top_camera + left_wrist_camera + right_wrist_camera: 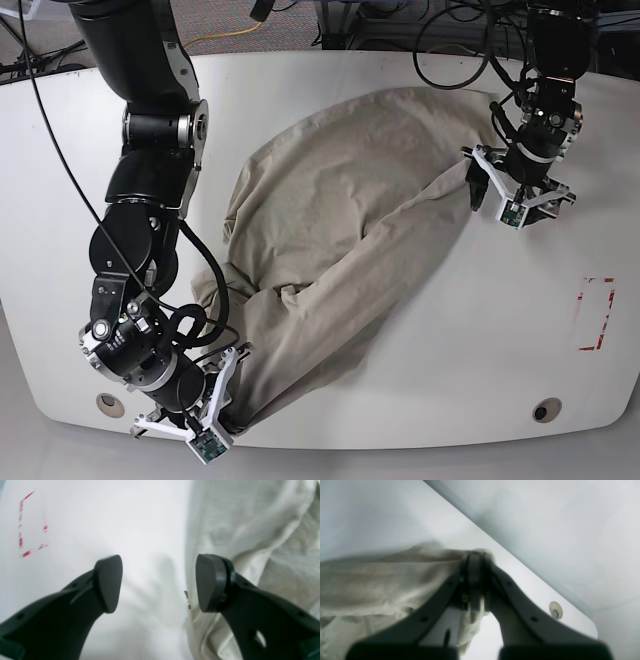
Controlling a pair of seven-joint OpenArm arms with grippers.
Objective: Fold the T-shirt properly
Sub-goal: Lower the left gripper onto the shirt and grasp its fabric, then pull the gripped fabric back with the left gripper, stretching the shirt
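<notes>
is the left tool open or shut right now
Open: the left tool shows a wide empty gap between its pads, white table behind, T-shirt beside it.

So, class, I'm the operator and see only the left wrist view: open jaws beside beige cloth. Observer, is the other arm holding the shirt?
Observer: Yes, the right gripper is shut on a bunched edge of the T-shirt.
Operator: Where on the table?
Observer: Near the table's front edge, close to a round grommet.
Operator: How does the shirt lie overall?
Observer: Crumpled in a diagonal band, running from that grip across to your open left gripper.
</notes>
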